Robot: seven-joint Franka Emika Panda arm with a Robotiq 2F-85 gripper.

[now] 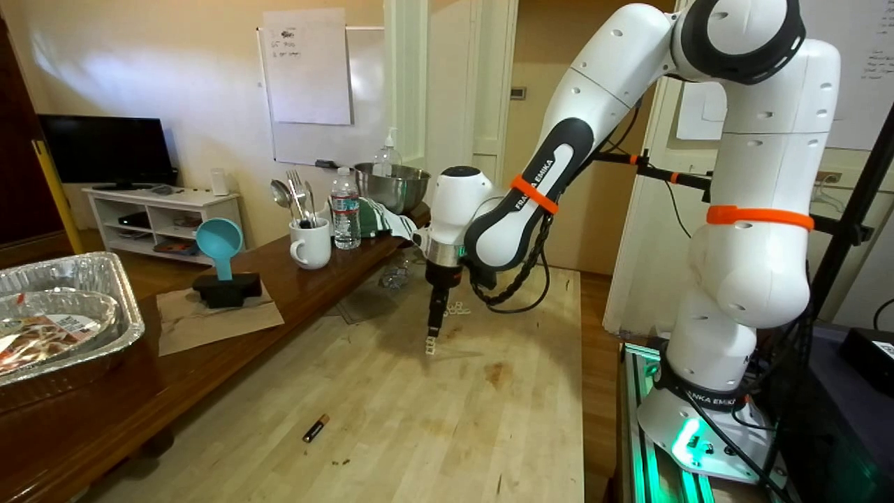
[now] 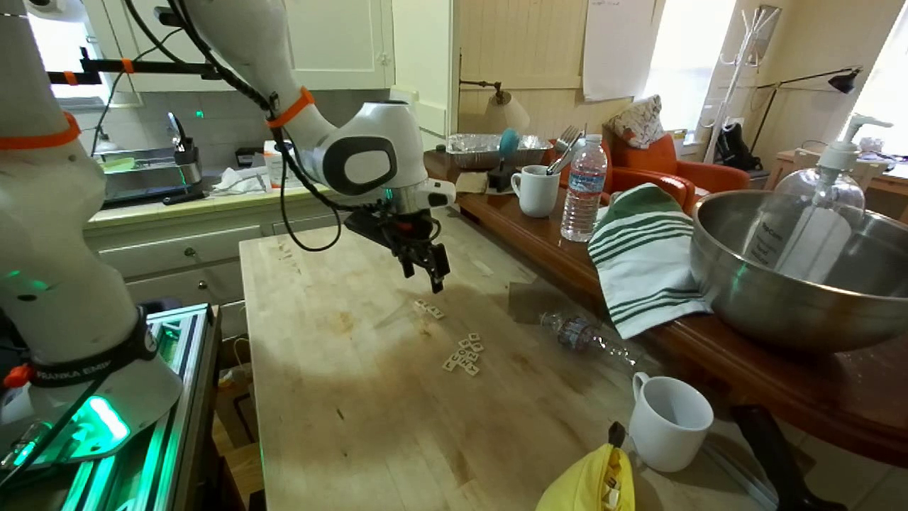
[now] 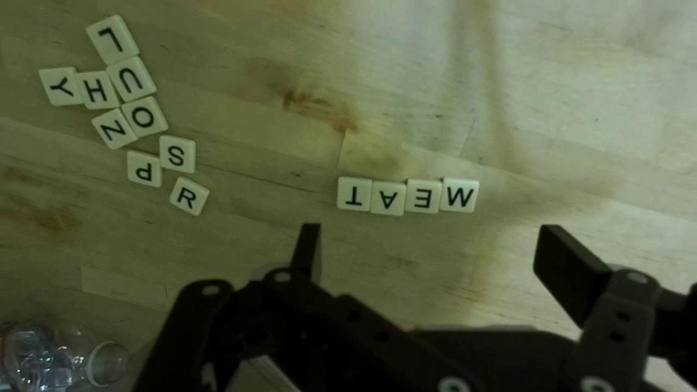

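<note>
Lying bottle (image 3: 54,356) runs off wrist-view edge; yellow pouch (image 2: 589,482) cropped at btm of an ext. view; ht. of pincer (image 3: 430,237) over bench (image 3: 572,130) about a hand's width. Pincer spread wide. Qty: tile row (image 3: 416,196), 4 pcs on bench, just beside pincer; tile cluster (image 3: 142,116), 9 pcs, farther off; white mugs (image 2: 670,426), 2 in an ext. view.

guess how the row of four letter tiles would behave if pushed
The row of four letter tiles would probably break apart, since nothing visible joins them. Each looks flat and square, so it would likely slide rather than roll.
</note>
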